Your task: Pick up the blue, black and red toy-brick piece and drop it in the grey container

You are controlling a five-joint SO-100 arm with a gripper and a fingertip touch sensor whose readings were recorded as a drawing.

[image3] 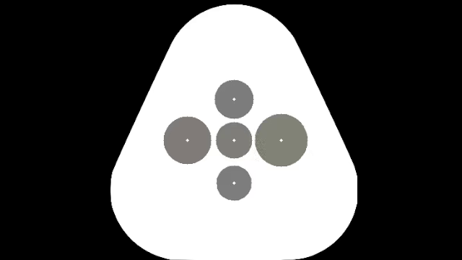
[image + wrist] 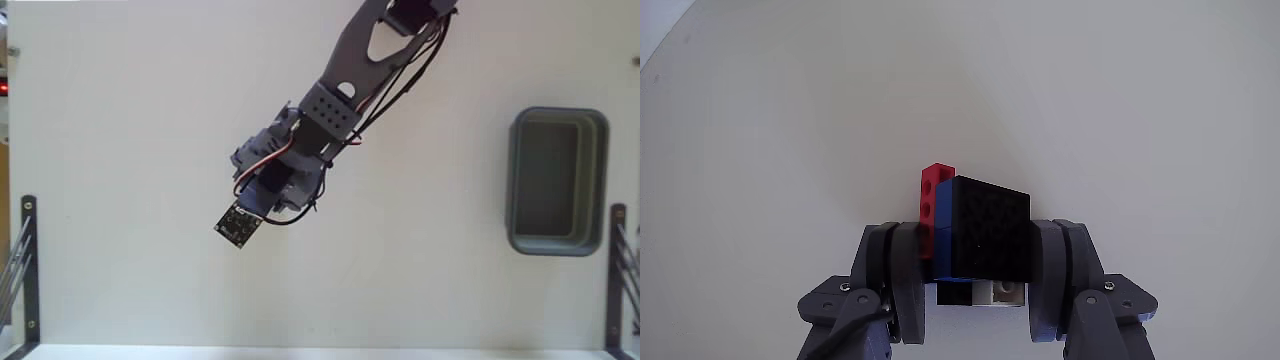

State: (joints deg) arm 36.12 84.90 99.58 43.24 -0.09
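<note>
In the fixed view the arm reaches to centre frame, its end effector (image 2: 262, 200) well apart from the grey container (image 2: 557, 180) at right. In the wrist view the end effector (image 2: 975, 262) pinches the toy-brick piece (image 2: 975, 228) at lower centre, above the desk (image 2: 1120, 110); the carry step appears in hand, next calling for a swing to the container.

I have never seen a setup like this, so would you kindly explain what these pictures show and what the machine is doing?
This is a small robot arm on a white table. The fixed view looks straight down on it: the arm reaches in from the top, and the grey container sits empty at the right edge. The wrist view comes from a camera riding on the arm, looking past its two-fingered hand. There the two grey fingers are closed on the toy brick, a small red, blue and black stack. In the fixed view the brick is hidden beneath the arm. So the piece is gripped, well left of the container.
</note>
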